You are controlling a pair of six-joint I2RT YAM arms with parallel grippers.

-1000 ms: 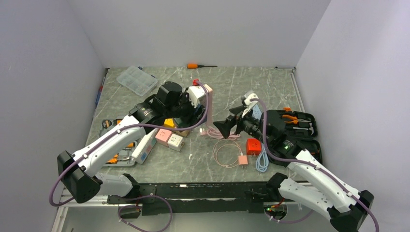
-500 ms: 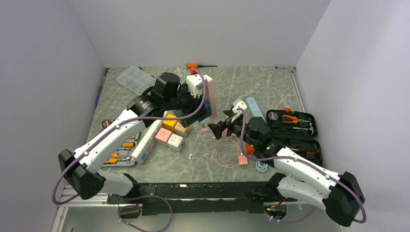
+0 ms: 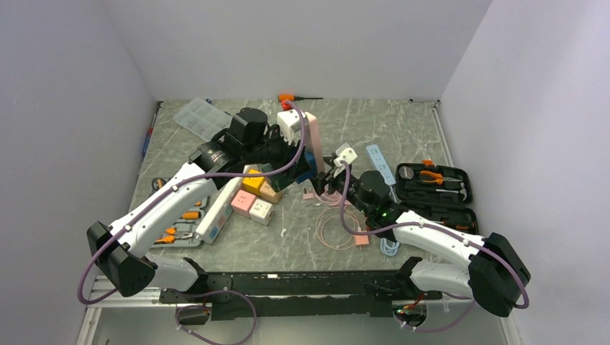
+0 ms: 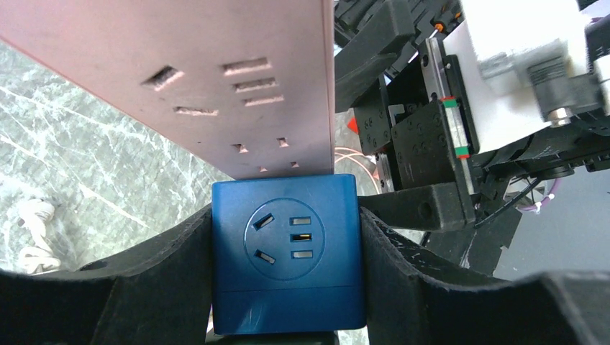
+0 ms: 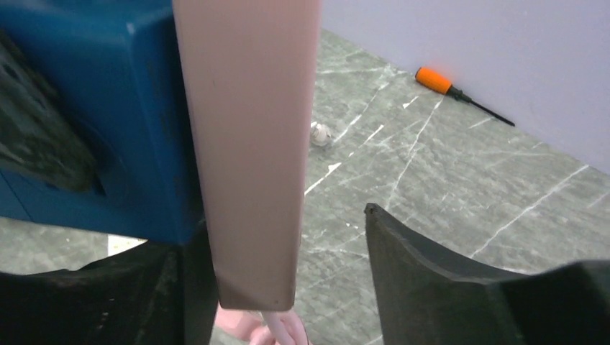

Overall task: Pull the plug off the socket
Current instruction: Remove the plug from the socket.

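The socket is a long pink power strip [image 3: 311,142] standing nearly upright above the table, its outlet face [image 4: 237,72] filling the left wrist view. The plug, a blue cube adapter [image 4: 285,262] [image 3: 308,161], sits plugged into that face. My left gripper [image 4: 285,277] is shut on the cube, one finger on each side. My right gripper [image 5: 280,237] [image 3: 325,180] straddles the strip's lower end [image 5: 248,144], jaws open. The strip rests against the left finger, with a clear gap to the right finger [image 5: 403,259]. A pink cord [image 5: 284,327] leaves the strip's bottom.
Pastel cube adapters [image 3: 253,198] and a long white power strip [image 3: 216,214] lie under the left arm. An open tool case [image 3: 435,190] is at the right, and a pale blue strip [image 3: 379,161] lies beside it. Coiled pink cable [image 3: 338,230], a clear box [image 3: 203,118] and an orange screwdriver [image 3: 288,97] also lie about.
The left arm raised the pink strip, then held still. The right arm swung left until its jaws straddled the strip's lower end, and they have narrowed.
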